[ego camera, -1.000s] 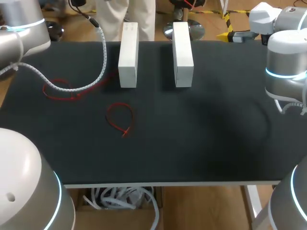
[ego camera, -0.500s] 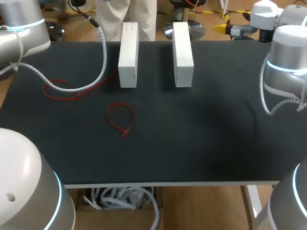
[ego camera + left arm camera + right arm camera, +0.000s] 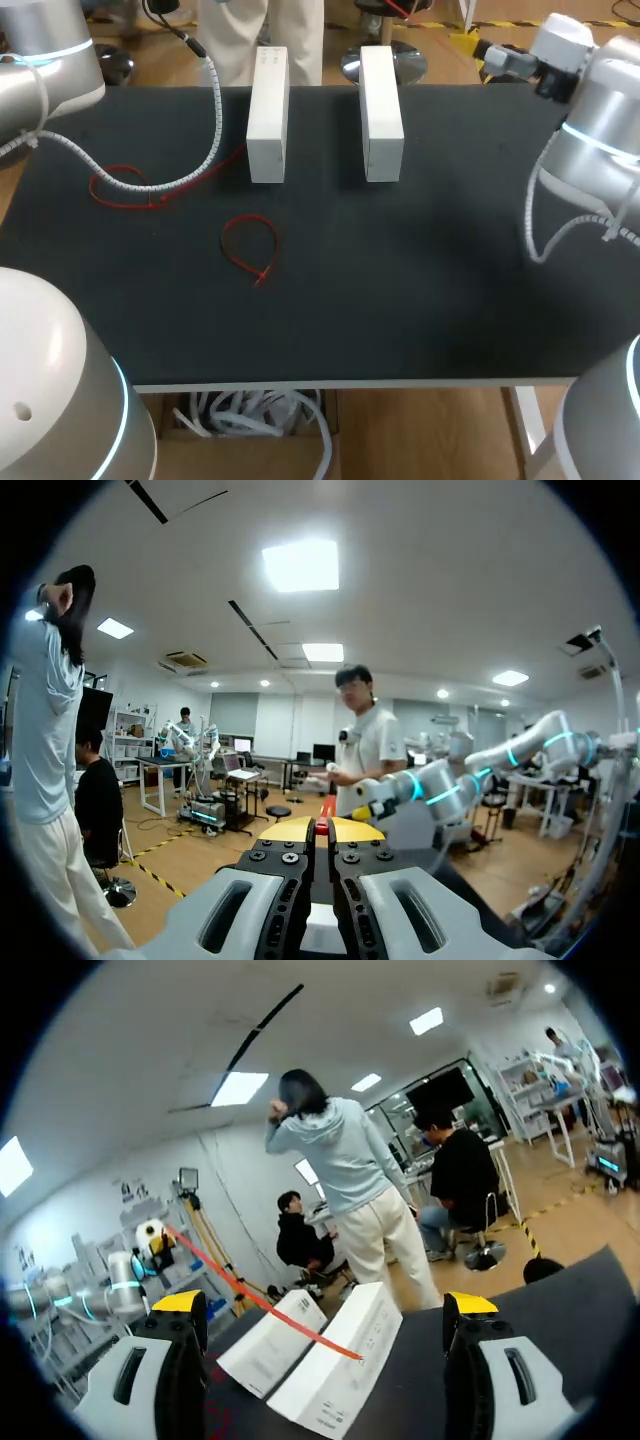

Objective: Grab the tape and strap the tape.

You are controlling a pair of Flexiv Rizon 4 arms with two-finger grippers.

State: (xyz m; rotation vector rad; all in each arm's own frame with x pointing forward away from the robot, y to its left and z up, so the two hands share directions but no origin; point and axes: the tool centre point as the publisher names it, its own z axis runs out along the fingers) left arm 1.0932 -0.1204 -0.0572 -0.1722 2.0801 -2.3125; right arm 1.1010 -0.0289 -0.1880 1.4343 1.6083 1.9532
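My left gripper [image 3: 321,828] is shut on a thin red tape strap [image 3: 325,808] that pokes out ahead of its yellow tips. In the right wrist view the same red strap [image 3: 262,1302] runs straight from my left arm [image 3: 125,1278] across the space ahead of my right gripper [image 3: 325,1305]. The right gripper stands wide open with nothing between its fingers. My right arm [image 3: 600,120] is at the table's far right. A closed red loop [image 3: 250,250] lies left of the table's middle. Another red strap [image 3: 120,195] lies at the far left under a cable.
Two white blocks [image 3: 267,115] [image 3: 380,110] stand side by side at the far middle of the black table [image 3: 400,300]; they also lie ahead of the right gripper [image 3: 335,1370]. A white ribbed cable [image 3: 190,175] trails over the left side.
My right arm has swung inward at the far right, its wrist turning toward the far edge and its cable now hanging over the table. The straps, the blocks and both grippers' openings are unchanged.
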